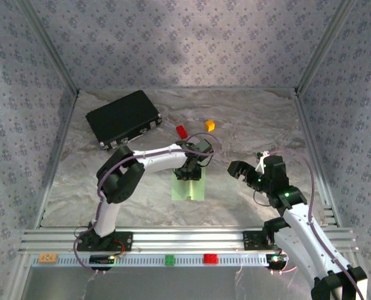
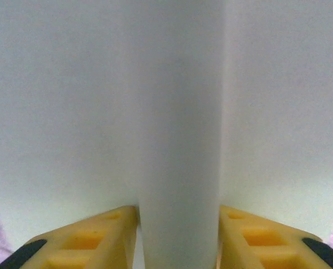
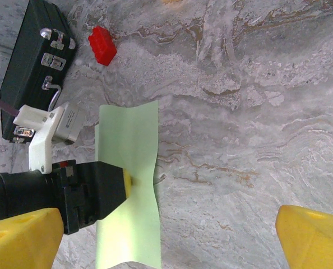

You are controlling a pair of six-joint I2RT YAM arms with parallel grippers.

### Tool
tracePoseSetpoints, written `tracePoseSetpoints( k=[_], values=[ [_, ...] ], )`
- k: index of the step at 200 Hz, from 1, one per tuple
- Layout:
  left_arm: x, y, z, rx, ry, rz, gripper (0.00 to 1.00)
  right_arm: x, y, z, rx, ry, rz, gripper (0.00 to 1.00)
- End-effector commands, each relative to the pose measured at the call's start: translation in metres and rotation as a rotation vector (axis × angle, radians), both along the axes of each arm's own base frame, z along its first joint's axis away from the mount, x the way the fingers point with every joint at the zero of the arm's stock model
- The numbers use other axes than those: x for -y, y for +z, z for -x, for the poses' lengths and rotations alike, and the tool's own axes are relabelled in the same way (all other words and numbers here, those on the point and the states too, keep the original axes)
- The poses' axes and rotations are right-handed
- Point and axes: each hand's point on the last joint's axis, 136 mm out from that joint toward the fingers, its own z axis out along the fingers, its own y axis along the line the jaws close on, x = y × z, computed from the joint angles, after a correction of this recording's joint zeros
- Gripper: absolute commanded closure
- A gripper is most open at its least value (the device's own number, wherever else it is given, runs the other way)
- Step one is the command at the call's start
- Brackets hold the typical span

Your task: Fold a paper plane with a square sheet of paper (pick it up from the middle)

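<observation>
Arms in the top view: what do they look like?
The left arm and right arm have white shells, black joints and a lilac cable looped alongside. The left pincer has black fingers with yellow tips; a green light glows on the right arm.

We see soft, even overhead light on the pale marbled counter (image 1: 254,131), with only faint shadows and no glare. From the left wrist, the thin light green square sheet of paper (image 2: 177,112) sits too close to the lens and looks washed out and out of focus. The right wrist view is crisp on the counter and blurred at its near corners.
</observation>
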Motion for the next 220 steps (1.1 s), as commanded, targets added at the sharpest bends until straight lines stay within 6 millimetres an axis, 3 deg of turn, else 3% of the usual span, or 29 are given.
tracePoseSetpoints(
  k=[1, 12, 56, 128, 159, 220],
  values=[
    [0.003, 0.022, -0.005, 0.072, 0.005, 0.054, 0.65, 0.003, -0.004, 0.004, -0.022, -0.013, -0.001, 0.01],
    [0.001, 0.025, -0.003, 0.075, 0.005, 0.067, 0.65, 0.004, -0.004, 0.004, -0.022, -0.016, -0.001, 0.01],
    [0.027, 0.054, -0.007, 0.133, -0.01, 0.287, 0.66, 0.006, -0.005, 0.003, -0.03, -0.038, -0.002, 0.01],
    [0.074, 0.097, -0.003, 0.048, 0.04, 0.88, 0.66, -0.005, 0.007, 0.004, 0.024, 0.028, -0.041, 0.01],
    [0.083, 0.095, 0.002, 0.009, 0.057, 0.996, 0.66, -0.007, 0.013, 0.004, 0.055, 0.04, -0.058, 0.01],
    [0.081, 0.067, 0.011, -0.042, 0.087, 1.027, 0.66, -0.009, 0.011, 0.005, 0.05, 0.045, -0.068, 0.01]
  ],
)
